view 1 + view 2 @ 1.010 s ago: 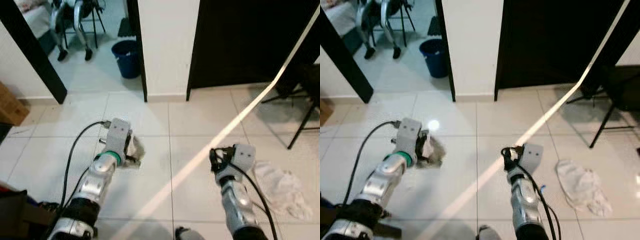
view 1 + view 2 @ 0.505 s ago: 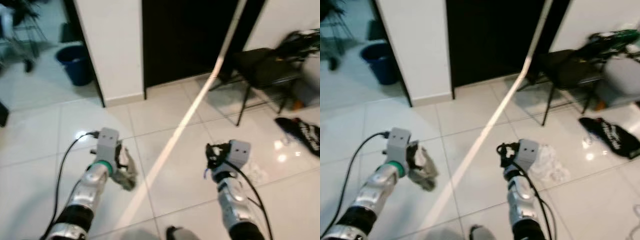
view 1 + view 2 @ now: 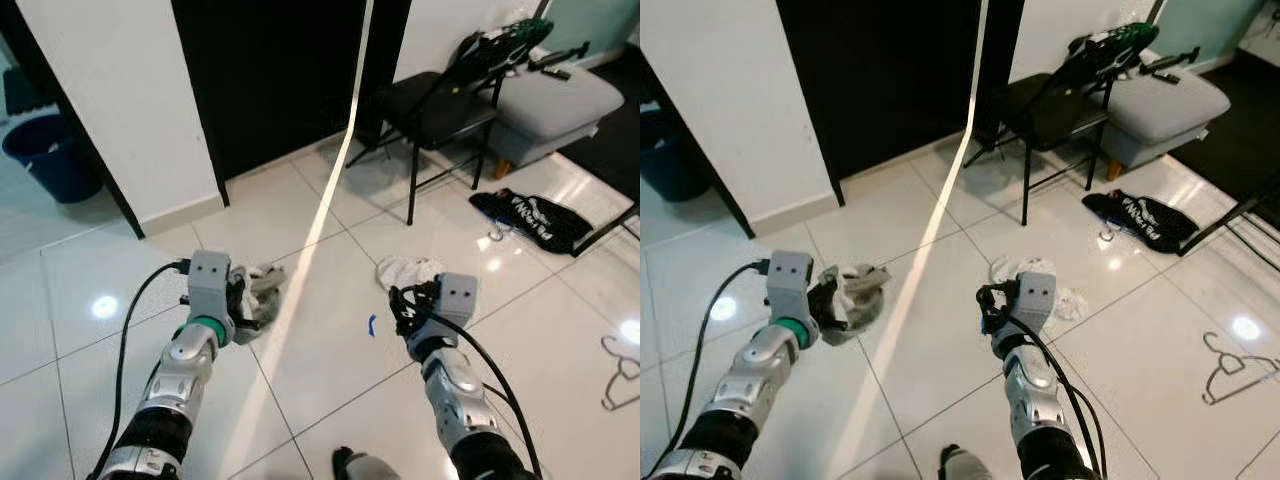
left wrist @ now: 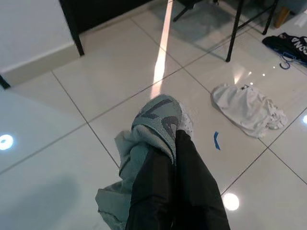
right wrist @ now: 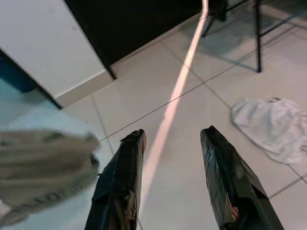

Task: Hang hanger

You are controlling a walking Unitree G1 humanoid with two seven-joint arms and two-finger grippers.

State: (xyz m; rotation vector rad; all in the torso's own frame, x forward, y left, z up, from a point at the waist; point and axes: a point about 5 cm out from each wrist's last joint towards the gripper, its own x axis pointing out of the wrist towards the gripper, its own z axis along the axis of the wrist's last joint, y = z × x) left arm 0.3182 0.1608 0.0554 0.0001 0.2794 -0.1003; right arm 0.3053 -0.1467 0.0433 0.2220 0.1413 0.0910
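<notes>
Search-and-approach step, I judge: left gripper (image 4: 168, 191) clenched on a crumpled grey-green cloth (image 4: 148, 129), right gripper (image 5: 175, 177) released and empty, thin wire hanger (image 3: 1230, 368) on floor well right of it, needing approach.

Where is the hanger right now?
The hanger lies flat on the white tiled floor, far off to the robot's right, past the right tool and nearer the robot than the black bag.
</notes>
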